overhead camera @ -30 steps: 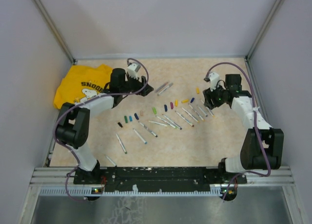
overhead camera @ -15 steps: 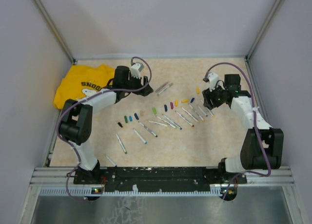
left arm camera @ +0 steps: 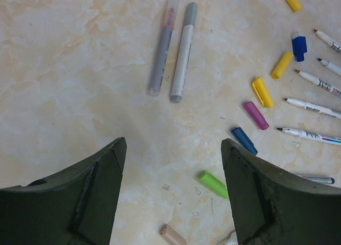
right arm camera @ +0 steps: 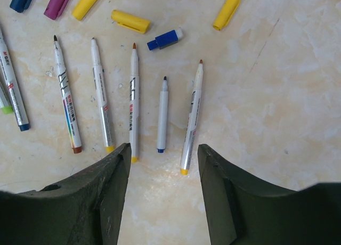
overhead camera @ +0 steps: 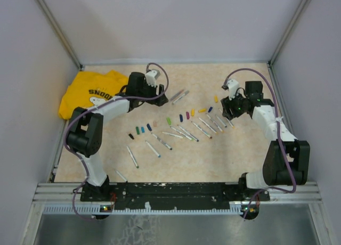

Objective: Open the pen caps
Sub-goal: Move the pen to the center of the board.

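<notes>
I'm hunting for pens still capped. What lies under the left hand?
Under the left hand, bare table shows between its open fingers; two capped pens lie just beyond. Whatever the fingers themselves cover is hidden.

Beige marbled table (overhead camera: 213, 154) with loose pen caps (left arm camera: 262, 91), bare pens (right arm camera: 134, 101), two capped pens (left arm camera: 183, 53), yellow shirt (overhead camera: 90, 93).

White-and-black arms (overhead camera: 109, 113) trail purple cables (overhead camera: 242, 71), ending in dark wedge-shaped fingers (left arm camera: 80, 202).
</notes>
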`<action>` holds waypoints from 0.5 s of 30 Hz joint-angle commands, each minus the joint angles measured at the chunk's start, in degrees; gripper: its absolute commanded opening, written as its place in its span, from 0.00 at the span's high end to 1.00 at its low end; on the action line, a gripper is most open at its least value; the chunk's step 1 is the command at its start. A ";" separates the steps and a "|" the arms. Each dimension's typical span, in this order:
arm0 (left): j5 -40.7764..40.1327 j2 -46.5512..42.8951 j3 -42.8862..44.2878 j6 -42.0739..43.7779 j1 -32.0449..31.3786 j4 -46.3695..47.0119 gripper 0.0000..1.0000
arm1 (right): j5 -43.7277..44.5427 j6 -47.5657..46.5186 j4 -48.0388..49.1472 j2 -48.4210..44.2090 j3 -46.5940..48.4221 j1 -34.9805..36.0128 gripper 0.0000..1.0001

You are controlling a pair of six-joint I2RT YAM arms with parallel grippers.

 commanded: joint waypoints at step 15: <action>-5.39 3.93 8.85 4.31 -2.66 -6.94 0.25 | -0.13 -1.17 0.93 -1.19 0.93 1.12 0.47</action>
